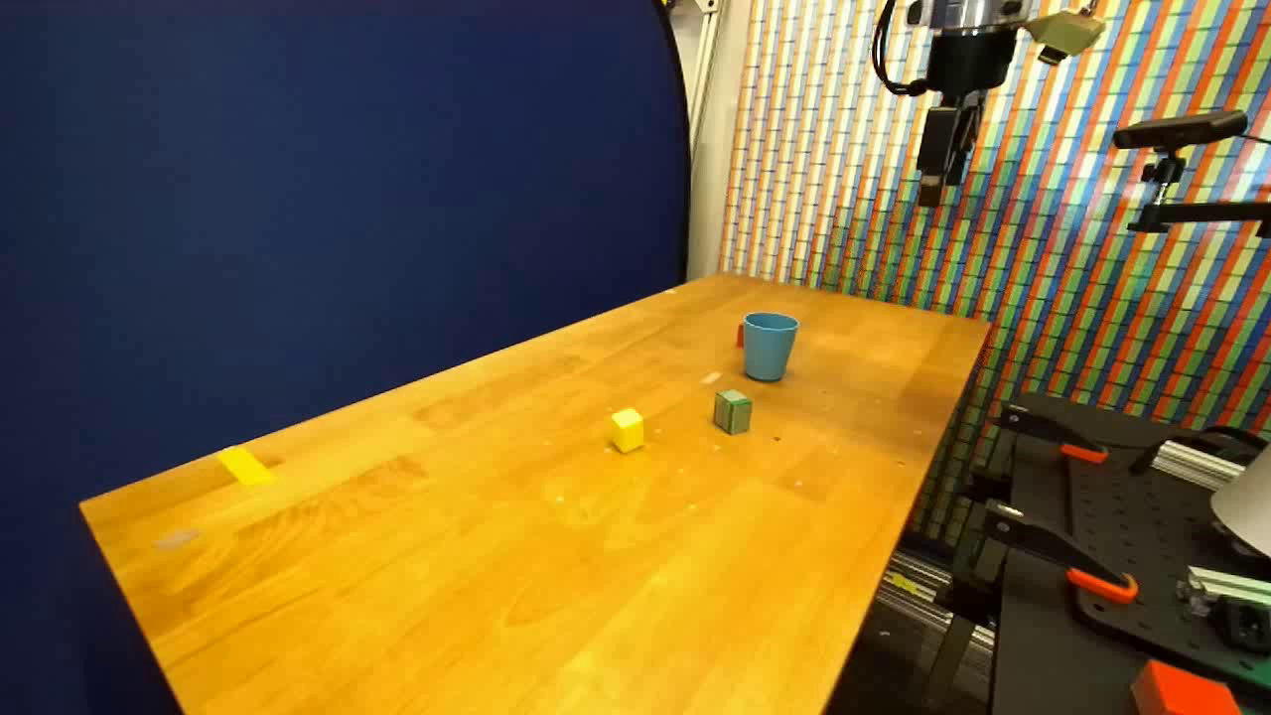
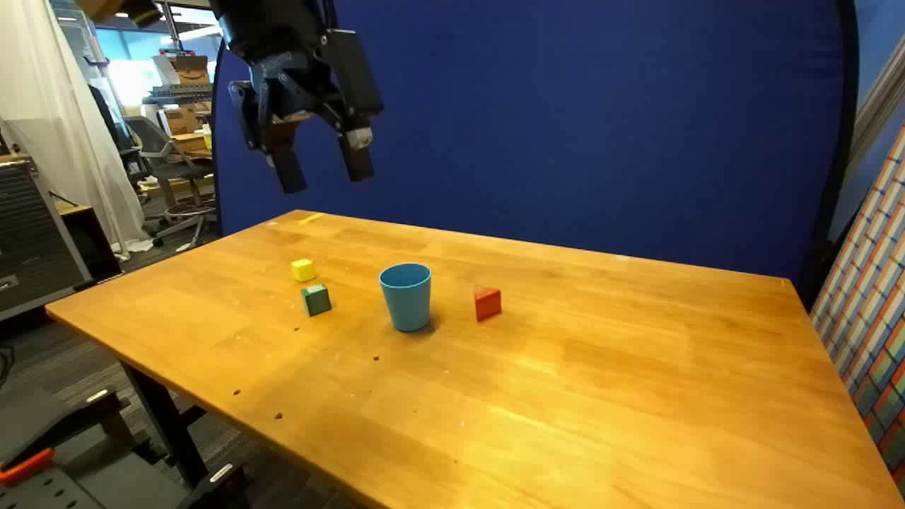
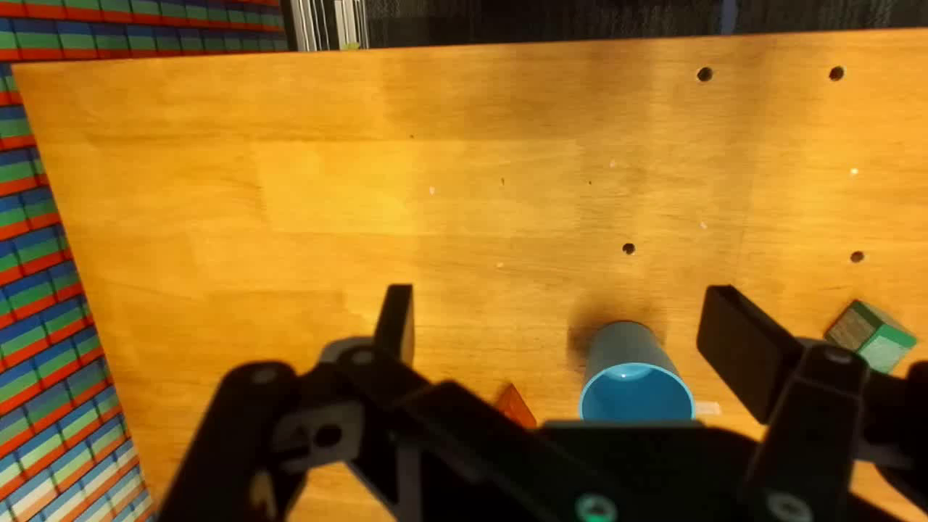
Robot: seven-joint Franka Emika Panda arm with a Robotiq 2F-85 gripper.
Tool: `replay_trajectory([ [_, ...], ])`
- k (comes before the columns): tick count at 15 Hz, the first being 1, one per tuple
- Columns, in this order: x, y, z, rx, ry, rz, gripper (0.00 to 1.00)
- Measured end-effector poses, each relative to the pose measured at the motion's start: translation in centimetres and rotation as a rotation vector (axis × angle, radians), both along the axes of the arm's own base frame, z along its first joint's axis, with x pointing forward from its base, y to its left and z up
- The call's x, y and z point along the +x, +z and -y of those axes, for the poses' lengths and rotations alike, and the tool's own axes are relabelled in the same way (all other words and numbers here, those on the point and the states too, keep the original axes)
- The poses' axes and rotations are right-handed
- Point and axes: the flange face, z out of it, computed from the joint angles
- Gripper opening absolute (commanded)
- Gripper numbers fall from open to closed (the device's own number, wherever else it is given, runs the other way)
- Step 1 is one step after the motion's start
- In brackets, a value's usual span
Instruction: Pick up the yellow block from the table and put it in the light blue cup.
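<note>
Navy fabric [image 2: 565,127] hangs behind 1 long edge of the wood-grain table [image 2: 636,417], and a striped multicoloured wall [image 1: 834,179] stands past 1 short edge. Alongside the opposite long edge is a black bench [image 1: 1038,641] with 2 orange-tipped clamps [image 1: 1043,546].

Above the tabletop hangs the Robotiq gripper [image 2: 324,174], its jaws spread wide with nothing between them. The light blue tapered cup [image 2: 408,300] stands upright, well in from all 4 edges; the visible part of its inside is plain blue. A red wedge [image 2: 488,305] lies to its side toward the striped-wall edge, and a green block [image 2: 316,300] sits on the opposite side.

Smallest of the task's things, the yellow cube [image 1: 628,431] rests on the tabletop near the green block, apart from it, toward the short edge away from the striped wall. It is ungrasped and out of the wrist view, so I judge the task to be at its start. Reach, grip, lift, carry and release are all left.

Tinier are 4 dark holes [image 3: 628,249], 2 of them close to the bench-side long edge.
</note>
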Motion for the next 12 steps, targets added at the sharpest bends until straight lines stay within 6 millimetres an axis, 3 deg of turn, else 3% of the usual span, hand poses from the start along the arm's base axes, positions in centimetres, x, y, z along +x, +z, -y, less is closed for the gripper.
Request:
replay_trajectory([
  [8,0.0,-0.2,-0.1,0.0,0.001,-0.004,1.0],
  [10,0.5,-1.5,-1.0,0.003,0.026,-0.027,1.0],
  [12,1.8,-4.8,-3.9,0.025,0.091,-0.057,1.0],
])
